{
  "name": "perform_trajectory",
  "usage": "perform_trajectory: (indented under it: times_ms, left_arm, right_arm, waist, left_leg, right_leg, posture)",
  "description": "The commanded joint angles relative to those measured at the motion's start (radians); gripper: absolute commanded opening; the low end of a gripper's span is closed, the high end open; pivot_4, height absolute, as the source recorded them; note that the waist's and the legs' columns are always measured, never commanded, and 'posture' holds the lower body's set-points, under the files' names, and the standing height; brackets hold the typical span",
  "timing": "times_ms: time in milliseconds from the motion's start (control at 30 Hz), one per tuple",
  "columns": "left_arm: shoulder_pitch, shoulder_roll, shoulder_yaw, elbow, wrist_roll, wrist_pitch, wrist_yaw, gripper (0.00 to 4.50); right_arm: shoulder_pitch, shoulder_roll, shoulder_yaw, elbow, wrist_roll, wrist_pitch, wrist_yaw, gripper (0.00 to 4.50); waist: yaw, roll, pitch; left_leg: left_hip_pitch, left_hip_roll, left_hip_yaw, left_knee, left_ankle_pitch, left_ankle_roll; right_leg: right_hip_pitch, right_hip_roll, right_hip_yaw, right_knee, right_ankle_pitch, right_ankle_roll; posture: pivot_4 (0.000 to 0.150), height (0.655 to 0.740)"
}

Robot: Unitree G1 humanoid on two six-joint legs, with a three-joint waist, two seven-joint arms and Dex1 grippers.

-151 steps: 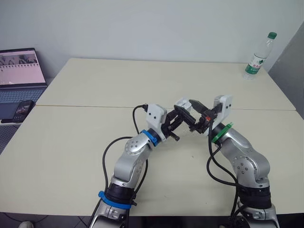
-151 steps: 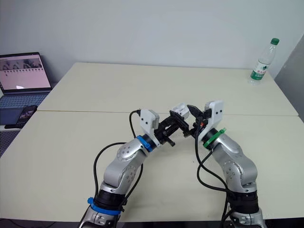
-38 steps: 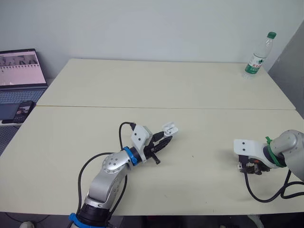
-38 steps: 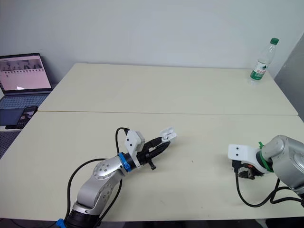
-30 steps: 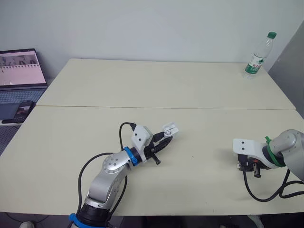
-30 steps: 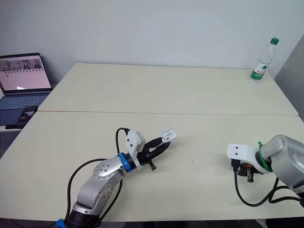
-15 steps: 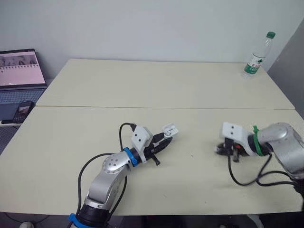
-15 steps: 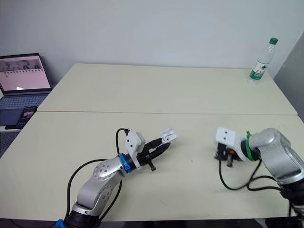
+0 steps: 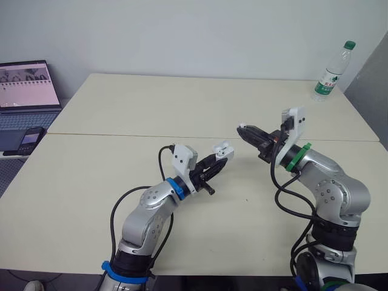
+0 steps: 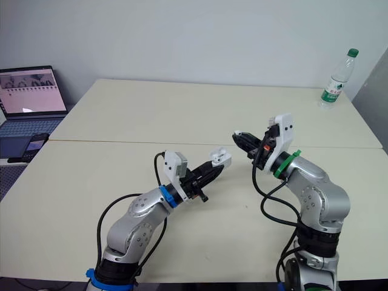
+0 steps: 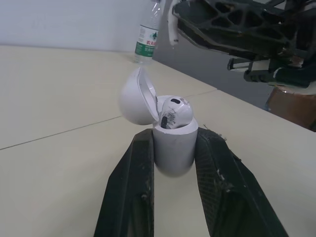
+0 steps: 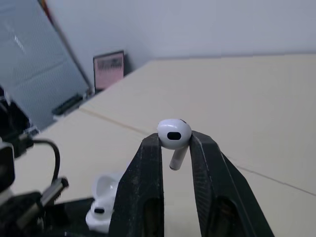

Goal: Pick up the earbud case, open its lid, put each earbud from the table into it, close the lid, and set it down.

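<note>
From the head camera, the left gripper (image 9: 217,161) holds the earbud case (image 9: 224,150) raised off the surface (image 9: 109,176). Its open mouth is tipped toward the nearby right gripper (image 9: 244,130), apparently to offer it for loading.

In the left wrist view, both fingers clamp the case's sides, leaving the lid (image 11: 134,96) free. A seated earbud (image 11: 175,109) already fills one socket.

In the right wrist view, the gripper is closed down to a narrow pinch on the second earbud (image 12: 174,132). It grips the head, so the stem stays free, probably for insertion.
</note>
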Motion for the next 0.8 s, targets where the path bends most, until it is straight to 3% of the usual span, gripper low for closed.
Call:
perform_trajectory:
  times_ms: [33,400,800]
  left_arm:
    - [-0.021,-0.009,0.01,-0.07,-0.042,0.03,0.015,0.81]
    - [-0.022,-0.004,0.014,-0.082,-0.056,0.043,0.041,0.81]
    - [-0.025,-0.004,0.008,-0.09,-0.054,0.042,0.05,0.81]
  right_arm:
    - [0.018,0.035,-0.001,-0.062,0.067,-0.059,-0.05,0.39]
    - [0.168,-0.065,0.22,-0.069,-0.013,-0.299,-0.05,0.39]
    - [0.203,-0.176,0.315,-0.023,-0.072,-0.437,-0.034,0.39]
  waist:
    - [0.0,0.0,0.0]
    - [-0.001,0.0,0.0]
    - [0.0,0.0,0.0]
  left_leg:
    - [0.0,0.0,0.0,0.0,0.0,0.0]
    - [0.0,0.0,0.0,0.0,0.0,0.0]
    - [0.0,0.0,0.0,0.0,0.0,0.0]
  right_leg:
    - [0.0,0.0,0.0,0.0,0.0,0.0]
    - [0.0,0.0,0.0,0.0,0.0,0.0]
    - [0.0,0.001,0.0,0.0,0.0,0.0]
  posture:
    - [0.15,0.7362]
    - [0.15,0.7362]
    - [0.15,0.7362]
